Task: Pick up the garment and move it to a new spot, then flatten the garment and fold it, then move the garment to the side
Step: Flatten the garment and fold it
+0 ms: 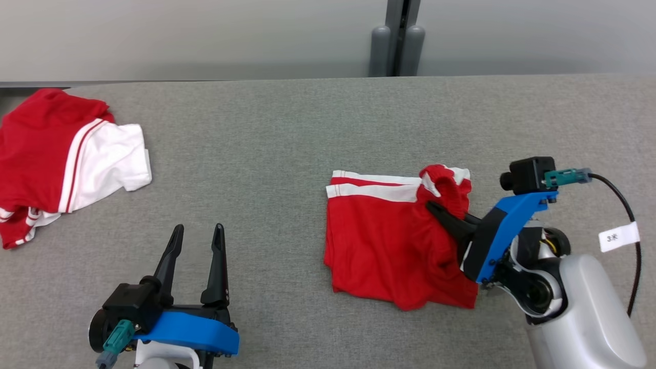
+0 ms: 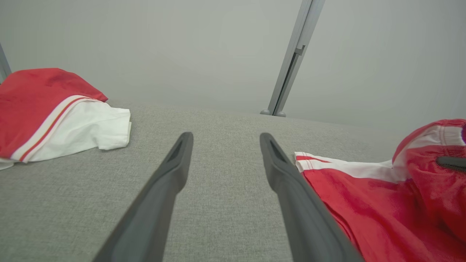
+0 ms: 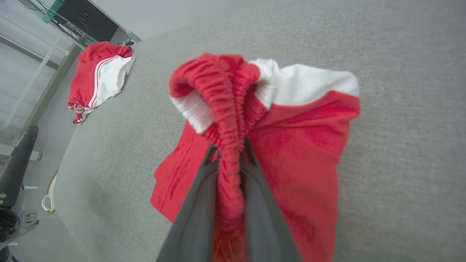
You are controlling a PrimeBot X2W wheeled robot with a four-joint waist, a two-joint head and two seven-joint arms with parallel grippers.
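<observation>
The right gripper [image 3: 228, 157] is clamped on the bunched waistband [image 3: 222, 91] of the red garment [image 1: 382, 251], lying right of centre on the grey surface [image 1: 256, 154], likely to lift it, while the left gripper [image 1: 199, 234] idles, fingers apart

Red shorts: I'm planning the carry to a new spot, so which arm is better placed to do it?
Right. The right gripper is shut on the red shorts' elastic waistband, with that edge bunched up off the table. The left gripper is open over the table, apart from the shorts.
</observation>
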